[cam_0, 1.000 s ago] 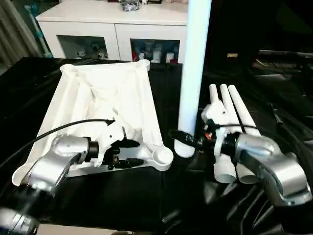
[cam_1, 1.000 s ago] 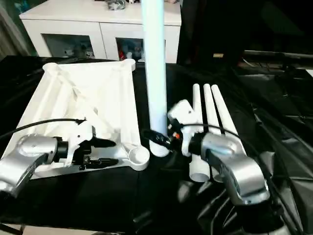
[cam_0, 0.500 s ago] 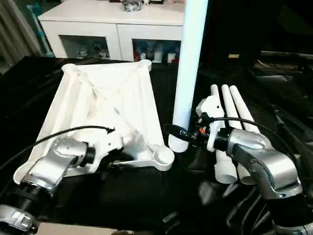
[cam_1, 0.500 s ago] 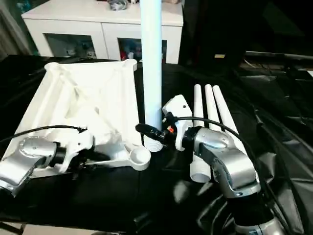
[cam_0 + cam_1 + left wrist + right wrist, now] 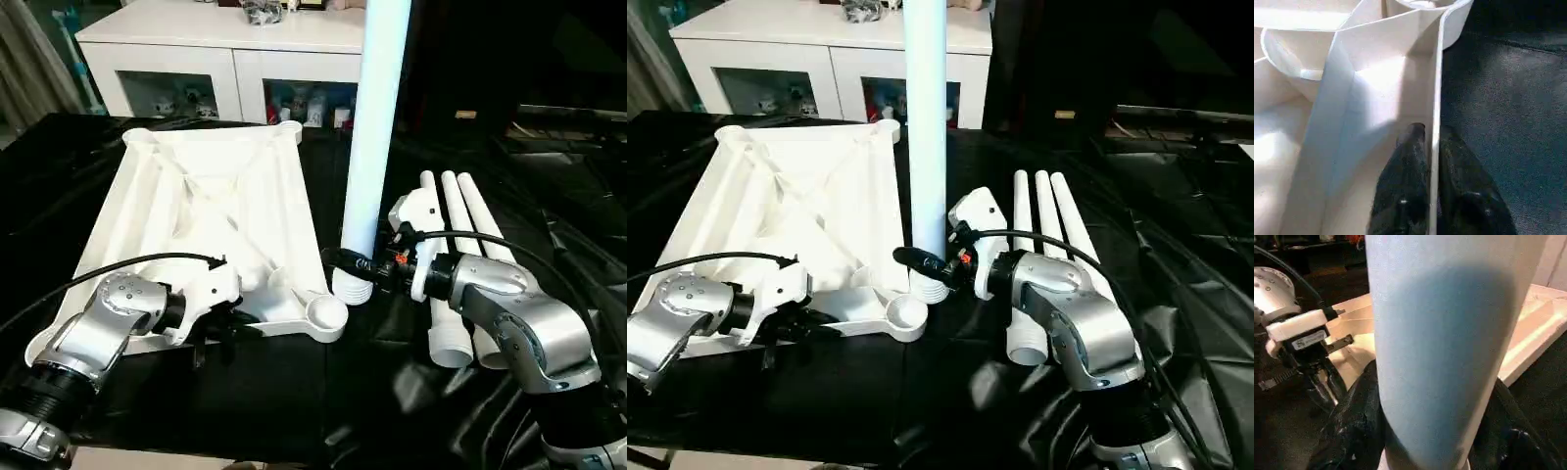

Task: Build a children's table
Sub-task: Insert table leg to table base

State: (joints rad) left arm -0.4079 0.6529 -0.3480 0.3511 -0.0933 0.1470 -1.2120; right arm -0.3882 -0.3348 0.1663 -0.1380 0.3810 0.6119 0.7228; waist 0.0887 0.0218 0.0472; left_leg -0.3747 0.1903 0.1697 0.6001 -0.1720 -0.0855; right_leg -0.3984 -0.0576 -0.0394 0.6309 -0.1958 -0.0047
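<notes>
Tabletop (image 5: 211,211): upside down on black cloth, near rim pinched by left gripper (image 5: 1431,147). Leg (image 5: 374,147): upright beside corner socket (image 5: 325,314), clamped in right gripper (image 5: 355,264). Spare legs (image 5: 460,255): beside it. Risk: tilted leg misses socket; tabletop slides.

No text, brand, number or sign can be read anywhere. A small white label (image 5: 1307,338) on the left gripper's housing, seen from the right wrist, carries dark print too fine to make out. The packages behind the cabinet's glass doors (image 5: 294,101) show colours but no readable words.
</notes>
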